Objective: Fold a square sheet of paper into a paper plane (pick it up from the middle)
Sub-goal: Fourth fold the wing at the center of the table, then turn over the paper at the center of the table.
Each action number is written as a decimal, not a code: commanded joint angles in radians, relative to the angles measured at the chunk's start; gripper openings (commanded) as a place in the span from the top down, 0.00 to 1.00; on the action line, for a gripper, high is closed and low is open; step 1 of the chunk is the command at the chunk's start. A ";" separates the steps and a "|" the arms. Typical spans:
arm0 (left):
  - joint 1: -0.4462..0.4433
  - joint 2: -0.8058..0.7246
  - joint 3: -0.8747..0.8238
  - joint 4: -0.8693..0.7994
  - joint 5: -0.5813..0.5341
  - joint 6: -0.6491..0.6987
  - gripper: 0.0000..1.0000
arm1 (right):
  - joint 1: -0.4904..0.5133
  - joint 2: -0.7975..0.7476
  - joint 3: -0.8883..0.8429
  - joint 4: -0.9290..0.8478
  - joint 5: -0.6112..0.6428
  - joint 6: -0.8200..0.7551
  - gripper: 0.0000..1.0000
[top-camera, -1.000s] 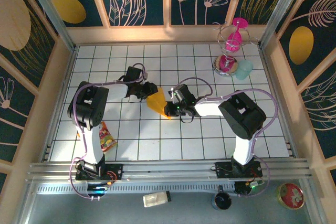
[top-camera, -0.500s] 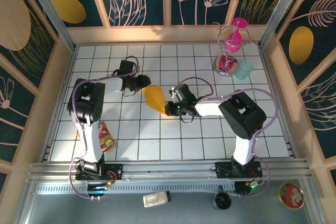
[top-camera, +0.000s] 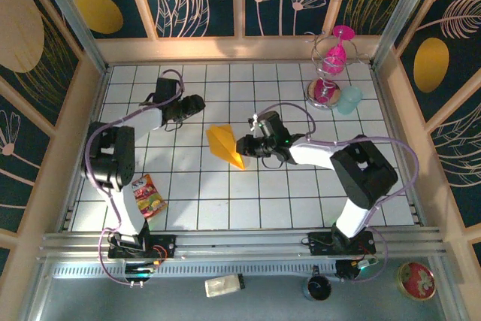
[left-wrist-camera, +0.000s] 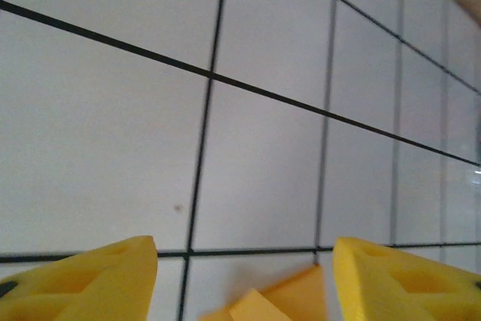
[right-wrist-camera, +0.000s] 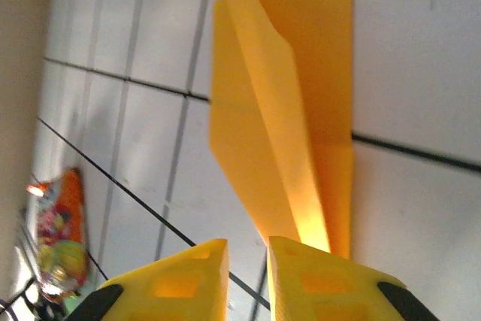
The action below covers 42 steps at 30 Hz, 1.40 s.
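Observation:
The paper plane (top-camera: 224,143), a narrow creased orange-yellow dart, lies on the white tiled floor in the middle of the top view. My right gripper (top-camera: 242,146) sits at its near right end. In the right wrist view the plane (right-wrist-camera: 285,95) runs away from my right gripper (right-wrist-camera: 248,249), whose jaws stand a narrow gap apart with bare floor showing between them; the paper's end passes behind the right finger (right-wrist-camera: 331,276). My left gripper (top-camera: 199,101) is up and to the left of the plane, apart from it. My left gripper (left-wrist-camera: 244,252) is wide open with nothing in it, and a corner of the paper (left-wrist-camera: 289,298) shows below.
A red-yellow snack packet (top-camera: 148,196) lies by the left arm's base and shows at the left edge of the right wrist view (right-wrist-camera: 56,238). A pink hourglass-shaped stand (top-camera: 331,65) and a pale blue object (top-camera: 349,99) sit at the back right. Wooden walls ring the floor.
My left gripper has let go of the paper, opened wide and drawn back to the upper left. My right gripper's jaws have parted a little. The plane lies at about the same spot on the floor.

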 commanded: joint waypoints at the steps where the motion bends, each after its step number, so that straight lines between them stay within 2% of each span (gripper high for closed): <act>1: -0.002 -0.101 -0.109 0.074 0.067 -0.057 0.30 | -0.035 0.012 0.024 0.038 -0.010 -0.003 0.74; 5: -0.002 -0.222 -0.268 0.190 0.067 -0.110 0.15 | -0.052 0.070 0.067 0.036 -0.030 -0.054 0.65; 9: -0.002 -0.306 -0.425 0.368 0.114 -0.199 0.01 | -0.055 0.148 0.153 -0.004 -0.069 -0.125 0.64; 14: -0.002 -0.334 -0.511 0.495 0.170 -0.271 0.01 | -0.056 0.243 0.246 -0.039 -0.105 -0.168 0.68; 21: -0.001 -0.332 -0.523 0.496 0.174 -0.269 0.01 | -0.059 0.306 0.296 -0.057 -0.116 -0.192 0.71; 24: -0.002 -0.326 -0.524 0.504 0.189 -0.269 0.01 | -0.058 0.324 0.306 -0.057 -0.145 -0.201 0.75; 28: -0.002 -0.326 -0.525 0.512 0.206 -0.268 0.01 | -0.060 0.328 0.307 -0.027 -0.177 -0.202 0.86; 31: -0.002 -0.335 -0.529 0.521 0.226 -0.268 0.02 | -0.065 0.310 0.296 0.016 -0.187 -0.183 0.95; 37: -0.005 -0.388 -0.578 0.606 0.300 -0.317 0.07 | -0.091 0.171 0.192 0.226 -0.230 -0.061 0.99; 42: -0.030 -0.423 -0.677 0.852 0.370 -0.457 0.13 | -0.096 0.072 0.119 0.390 -0.258 0.070 0.99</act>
